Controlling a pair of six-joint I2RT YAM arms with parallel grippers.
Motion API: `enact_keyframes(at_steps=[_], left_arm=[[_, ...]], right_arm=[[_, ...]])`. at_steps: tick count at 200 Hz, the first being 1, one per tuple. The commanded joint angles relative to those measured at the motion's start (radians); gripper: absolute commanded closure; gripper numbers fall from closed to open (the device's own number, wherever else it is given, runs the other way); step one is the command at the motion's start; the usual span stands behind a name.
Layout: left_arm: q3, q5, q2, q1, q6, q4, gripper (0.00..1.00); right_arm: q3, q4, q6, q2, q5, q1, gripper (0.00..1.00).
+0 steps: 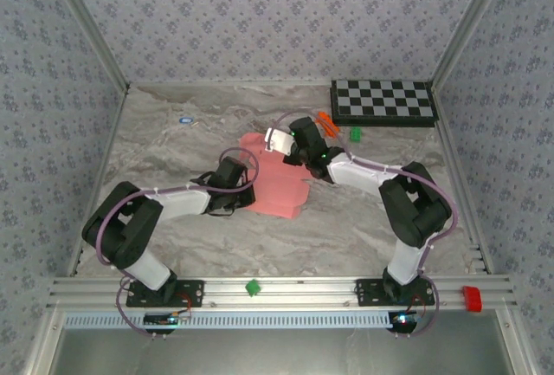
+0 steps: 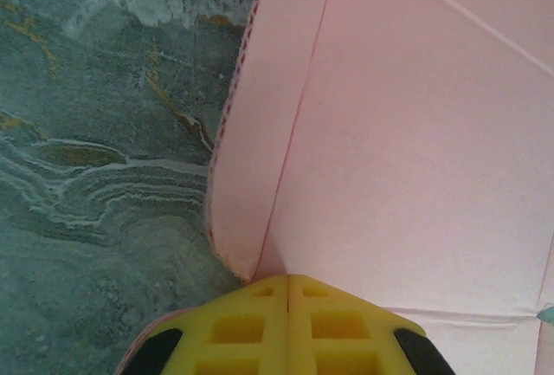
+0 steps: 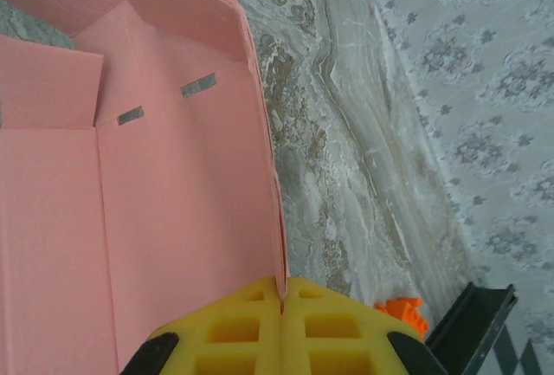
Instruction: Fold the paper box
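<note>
Left end effector (image 2: 287, 293), right end effector (image 3: 283, 293) pinch paper box (image 2: 415, 150) edges.

- Top camera: sitting high above and behind the arm bases, looking down and forward, taking in the whole table (image 1: 164, 145) from far off.
- Left wrist camera: riding behind the left gripper (image 2: 287, 278), looking along it at close range onto the box (image 2: 415, 132) and the table beside it.
- Right wrist camera: looking past the right gripper (image 3: 283, 281), close along the box's edge, with table and wall (image 3: 485, 132) showing beyond.
- Shared: all three are showing the box.
</note>
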Motion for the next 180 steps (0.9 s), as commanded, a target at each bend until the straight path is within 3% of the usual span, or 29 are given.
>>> enact_keyframes(at_steps=[1, 100, 180], left_arm=[[0.004, 0.007, 0.041, 0.001, -0.04, 0.003, 1.0], [0.019, 0.028, 0.079, -0.008, -0.061, 0.031, 1.0], [0.023, 0.029, 0.077, -0.011, -0.061, 0.035, 1.0]], right_arm=[[-0.039, 0.132, -0.083, -0.028, 0.036, 0.018, 1.0], [-0.18, 0.478, -0.299, 0.023, 0.162, 0.091, 1.0], [-0.228, 0.496, -0.285, 0.04, 0.16, 0.111, 1.0]])
